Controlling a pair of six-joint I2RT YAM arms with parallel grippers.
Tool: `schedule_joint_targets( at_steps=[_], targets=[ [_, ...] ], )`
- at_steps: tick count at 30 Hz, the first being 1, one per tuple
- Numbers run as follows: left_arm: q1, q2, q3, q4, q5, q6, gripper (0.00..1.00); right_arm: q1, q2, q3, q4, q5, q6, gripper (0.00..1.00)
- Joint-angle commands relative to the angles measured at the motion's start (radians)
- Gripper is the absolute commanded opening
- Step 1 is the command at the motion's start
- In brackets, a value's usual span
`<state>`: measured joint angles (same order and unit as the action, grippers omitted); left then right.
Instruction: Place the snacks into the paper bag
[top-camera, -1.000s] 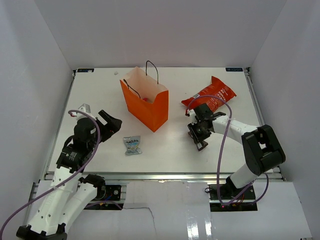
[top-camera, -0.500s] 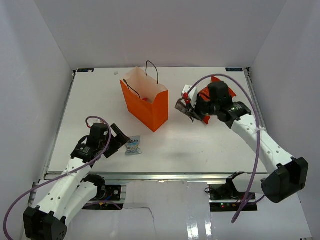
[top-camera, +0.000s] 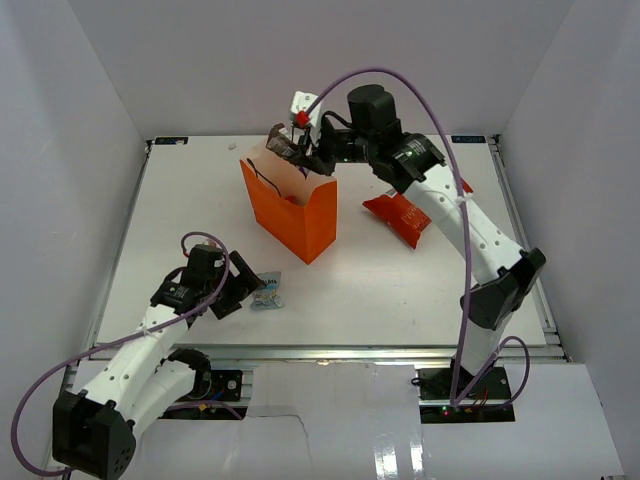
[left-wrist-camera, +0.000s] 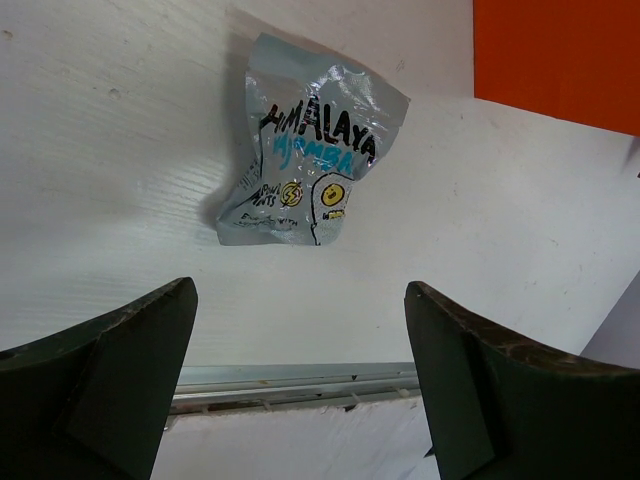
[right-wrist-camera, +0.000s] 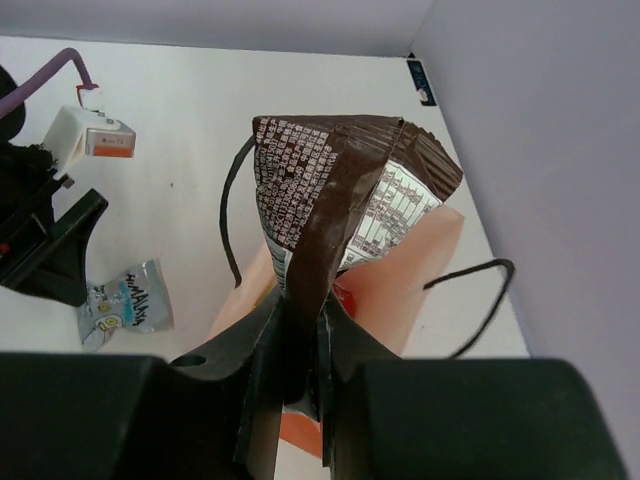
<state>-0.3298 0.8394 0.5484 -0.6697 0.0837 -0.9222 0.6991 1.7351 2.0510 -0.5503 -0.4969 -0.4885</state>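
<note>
The orange paper bag (top-camera: 300, 215) stands upright mid-table, its mouth open; it also shows in the right wrist view (right-wrist-camera: 420, 270). My right gripper (top-camera: 292, 150) is shut on a brown-white packet (right-wrist-camera: 335, 200) and holds it over the bag's mouth. A red item (right-wrist-camera: 345, 298) lies inside the bag. The red chip bag (top-camera: 405, 213) lies right of the bag. My left gripper (top-camera: 250, 285) is open, low over the table, right beside the pale-blue packet (top-camera: 267, 291), which lies flat ahead of the fingers in the left wrist view (left-wrist-camera: 310, 150).
White walls close in the table on three sides. The table's metal front rail (left-wrist-camera: 300, 385) runs just below my left gripper. The bag's black cord handles (right-wrist-camera: 232, 220) hang at its rim.
My right arm has swung left and up from the chip bag, carrying the brown-white packet over the paper bag. My left gripper has edged closer to the pale-blue packet.
</note>
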Motion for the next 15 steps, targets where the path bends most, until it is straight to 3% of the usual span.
schedule_joint_targets(
  at_steps=[1, 7, 12, 15],
  targets=[
    [-0.003, -0.013, -0.019, 0.027, 0.037, -0.006, 0.95, 0.022, 0.069, 0.075, -0.031, 0.107, 0.086, 0.2],
    [-0.003, -0.045, -0.039, 0.028, 0.047, -0.02, 0.95, 0.03, 0.063, -0.041, 0.09, 0.201, 0.128, 0.24],
    [-0.003, -0.011, -0.038, 0.033, 0.05, -0.02, 0.95, 0.03, 0.06, -0.109, 0.09, 0.216, 0.136, 0.48],
    [-0.003, 0.018, -0.035, 0.039, 0.047, -0.017, 0.94, 0.03, 0.032, -0.135, 0.069, 0.193, 0.133, 0.55]
  ],
)
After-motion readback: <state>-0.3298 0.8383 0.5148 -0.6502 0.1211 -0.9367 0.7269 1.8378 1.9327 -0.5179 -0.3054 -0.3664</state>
